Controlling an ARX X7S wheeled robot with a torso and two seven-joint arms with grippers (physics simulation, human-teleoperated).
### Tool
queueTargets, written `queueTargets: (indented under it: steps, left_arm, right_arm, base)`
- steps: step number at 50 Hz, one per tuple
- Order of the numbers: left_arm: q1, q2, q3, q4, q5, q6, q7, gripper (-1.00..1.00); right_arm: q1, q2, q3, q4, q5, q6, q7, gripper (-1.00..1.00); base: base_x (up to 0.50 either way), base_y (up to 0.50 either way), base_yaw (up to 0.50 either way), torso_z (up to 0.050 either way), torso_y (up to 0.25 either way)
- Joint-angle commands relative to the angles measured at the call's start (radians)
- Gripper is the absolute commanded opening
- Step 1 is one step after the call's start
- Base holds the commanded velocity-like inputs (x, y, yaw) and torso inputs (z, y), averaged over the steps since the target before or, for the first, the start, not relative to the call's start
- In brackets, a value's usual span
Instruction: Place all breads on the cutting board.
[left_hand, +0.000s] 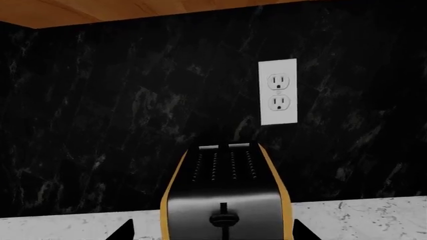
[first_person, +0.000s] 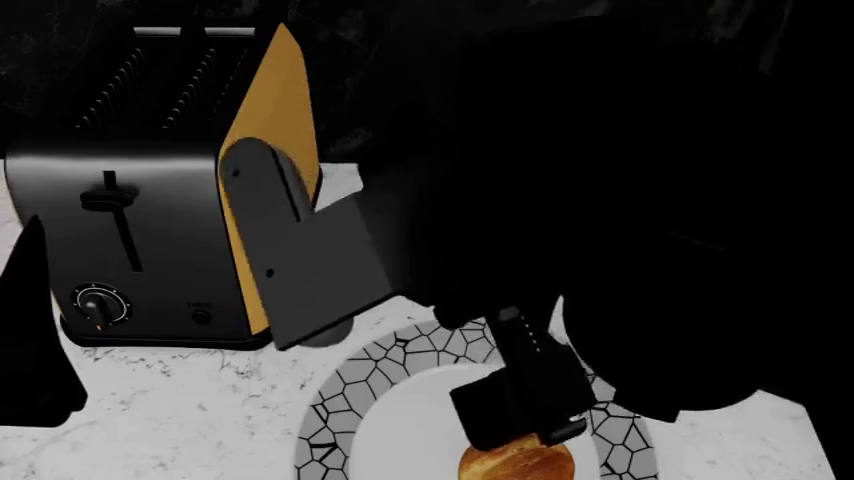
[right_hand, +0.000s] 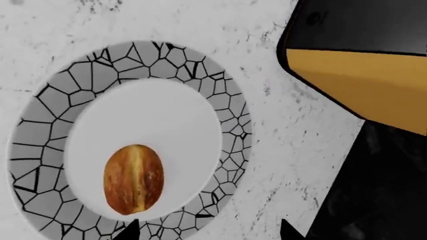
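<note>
A black and orange toaster (first_person: 147, 190) stood at the left on the white speckled bench (first_person: 174, 410). Right of it, a golden bread roll (first_person: 517, 464) lay on a crackle-rimmed plate (first_person: 350, 400). The right hand (first_person: 527, 415) hung directly above the roll, its fingers spread; the left hand was open too.

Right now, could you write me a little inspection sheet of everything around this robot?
Surface: white speckled stone counter.
Job's things: one golden bread roll lying on a round plate with a crackled rim; second roll and cutting board not in view.
Clutter: black and orange toaster, standing beside the plate.
Grippers: right gripper hangs above the plate near the roll, fingers apart; left gripper faces the toaster, only its fingertips show.
Cables: nothing seen.
Surroundings: dark marbled wall with a white outlet, wooden cabinet above.
</note>
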Motion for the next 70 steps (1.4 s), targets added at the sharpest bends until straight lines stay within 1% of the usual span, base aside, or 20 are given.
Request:
queueTargets:
  steps: [1, 10, 16, 22, 24, 40, 53, 60, 70]
  left_arm:
    - [0.008, 0.002, 0.005, -0.005, 0.012, 0.0, 0.005, 1.0]
    - [0.011, -0.003, 0.002, -0.004, 0.012, 0.004, 0.007, 1.0]
    - [0.004, -0.004, 0.005, -0.005, 0.007, 0.004, 0.002, 1.0]
    - [0.014, -0.008, 0.003, 0.001, 0.01, 0.008, 0.004, 1.0]
    - [0.015, -0.01, 0.0, 0.001, 0.011, 0.01, 0.006, 1.0]
    - [-0.003, -0.009, 0.012, 0.001, -0.003, 0.006, -0.012, 1.0]
    - [-0.002, -0.006, 0.019, -0.002, 0.006, 0.005, -0.01, 1.0]
    - [-0.004, -0.003, 0.024, -0.006, 0.008, 0.004, -0.009, 1.0]
    - [0.0, 0.0, 0.025, -0.003, 0.016, 0.007, -0.009, 1.0]
  right_arm:
    - [-0.029, -0.028, -0.004, -0.032, -0.008, -0.046, 0.01, 1.0]
    - [-0.045, -0.033, -0.029, -0.031, -0.012, -0.047, -0.005, 1.0]
    - [-0.07, -0.036, -0.017, -0.077, 0.016, -0.026, 0.013, 1.0]
    - [-0.093, -0.047, 0.025, -0.111, 0.098, 0.075, 0.036, 1.0]
    - [-0.099, -0.043, 0.029, -0.108, 0.103, 0.076, 0.041, 1.0]
    - [-0.125, 0.053, -0.008, -0.188, 0.093, 0.088, 0.068, 1.0]
    - [-0.145, 0.096, -0.028, -0.218, 0.083, 0.092, 0.089, 1.0]
    - [-0.162, 0.123, -0.064, -0.215, 0.052, 0.091, 0.102, 1.0]
    - [-0.171, 0.135, -0.063, -0.197, 0.051, 0.085, 0.107, 1.0]
  base:
    - [0.0, 0.0, 0.0, 0.0, 0.0]
    - [0.0, 0.0, 0.0, 0.0, 0.0]
    - [0.0, 0.0, 0.0, 0.0, 0.0]
    - [0.0, 0.0, 0.0, 0.0, 0.0]
    - [0.0, 0.0, 0.0, 0.0, 0.0]
    - [0.0, 0.0, 0.0, 0.0, 0.0]
    - [0.0, 0.0, 0.0, 0.0, 0.0]
    - [0.0, 0.0, 0.0, 0.0, 0.0]
    - [0.0, 0.0, 0.0, 0.0, 0.0]
